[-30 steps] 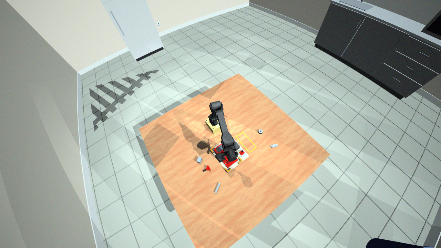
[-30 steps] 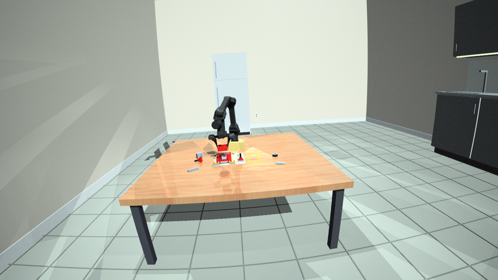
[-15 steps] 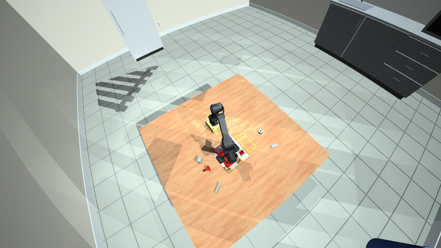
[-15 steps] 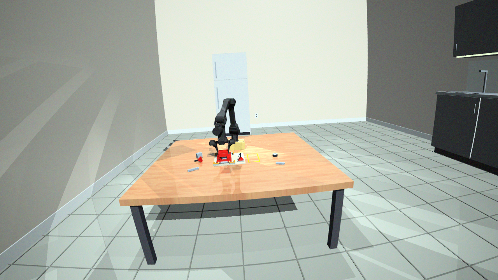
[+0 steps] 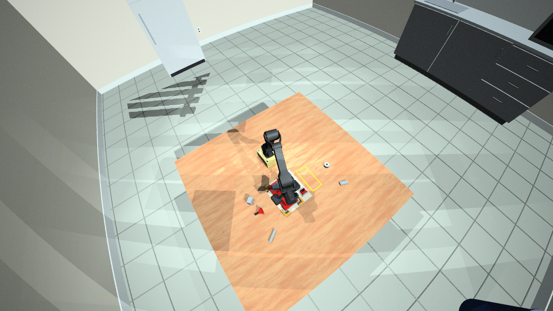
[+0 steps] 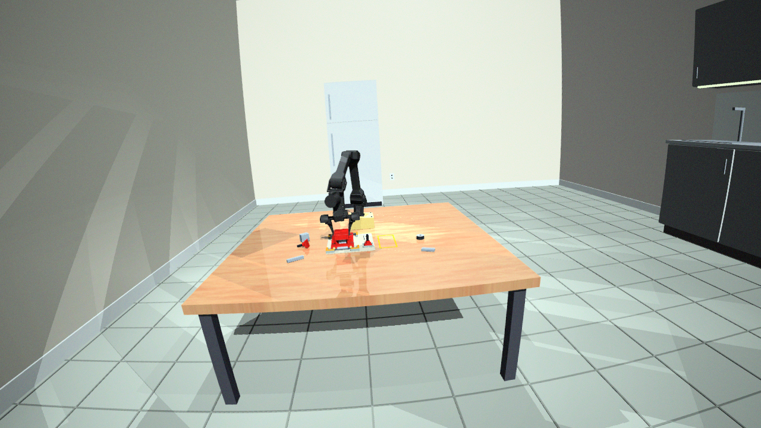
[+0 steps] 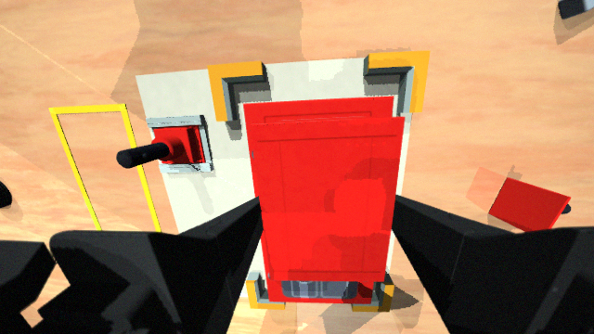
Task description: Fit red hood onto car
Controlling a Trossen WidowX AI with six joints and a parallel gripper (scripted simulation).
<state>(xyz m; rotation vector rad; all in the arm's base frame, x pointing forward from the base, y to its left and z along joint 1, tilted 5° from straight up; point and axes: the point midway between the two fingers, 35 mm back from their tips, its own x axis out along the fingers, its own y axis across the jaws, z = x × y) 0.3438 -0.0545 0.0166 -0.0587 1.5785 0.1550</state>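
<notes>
Hood [image 5: 286,204] [image 6: 342,235] [image 7: 327,199]: over the chassis [image 7: 320,108], seating hidden
Gripper [image 6: 340,226] [image 7: 323,200]: clamped on the hood's sides
Pegs: covered, fit unconfirmed
Left: probably lowering, release, withdrawal

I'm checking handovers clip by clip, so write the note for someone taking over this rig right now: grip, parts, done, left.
Gripper: shut on the red hood, fingers at its two long sides.
Chassis: in the jig, under the hood; the hood hides most of the deck.
Done: hood picked up and brought over the car.
Left: confirm pegs and holes line up (neither visible), seat the hood flat if it isn't, open, withdraw without touching anything.
</notes>
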